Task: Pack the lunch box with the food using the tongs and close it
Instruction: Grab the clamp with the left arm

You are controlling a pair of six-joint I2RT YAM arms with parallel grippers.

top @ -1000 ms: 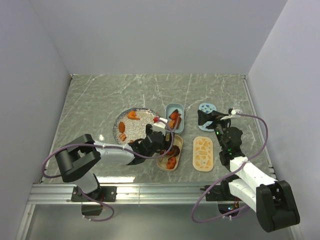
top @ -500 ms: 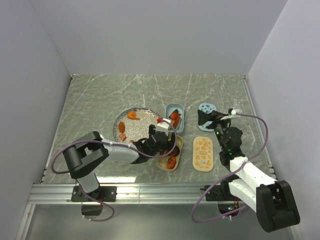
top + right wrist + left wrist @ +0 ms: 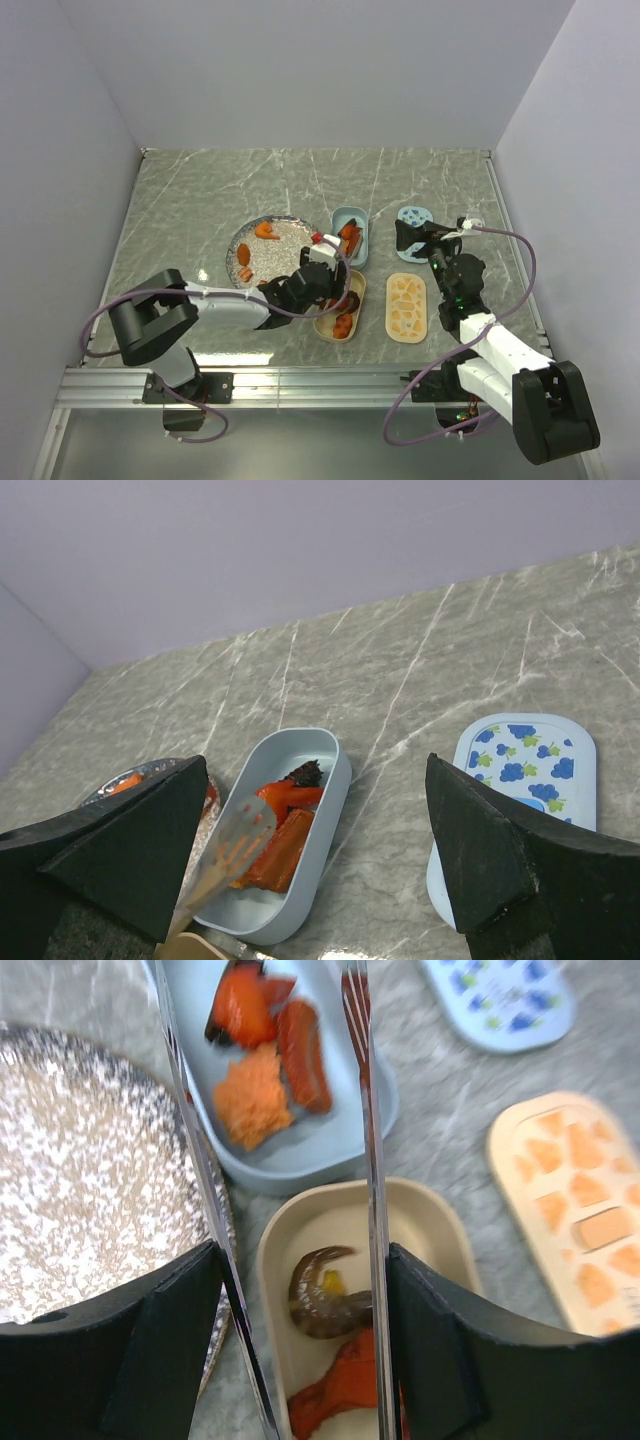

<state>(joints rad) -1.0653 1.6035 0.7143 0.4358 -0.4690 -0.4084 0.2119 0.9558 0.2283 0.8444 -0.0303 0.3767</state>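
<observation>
My left gripper (image 3: 318,281) (image 3: 300,1260) is partly closed on the metal tongs (image 3: 368,1130), one arm against each finger. The tongs' tips (image 3: 322,241) reach over the blue tub (image 3: 300,1155), which holds orange and red food (image 3: 270,1050). Under the gripper sits the beige tub (image 3: 290,1235) with a dark brown chunk (image 3: 322,1295) and an orange chunk (image 3: 345,1390). Nothing is between the tongs' tips. More orange food (image 3: 265,230) lies on the speckled plate (image 3: 275,255). My right gripper (image 3: 408,236) (image 3: 315,770) hangs open and empty, right of the blue tub (image 3: 325,810).
A beige lid (image 3: 406,307) (image 3: 575,1210) lies right of the beige tub. A blue flowered lid (image 3: 413,216) (image 3: 525,780) lies beside my right gripper. Walls close the table on three sides.
My left gripper's fingers have come closer together, squeezing the tongs' arms inward. The left arm's elbow swung out and back. The right arm has not moved.
</observation>
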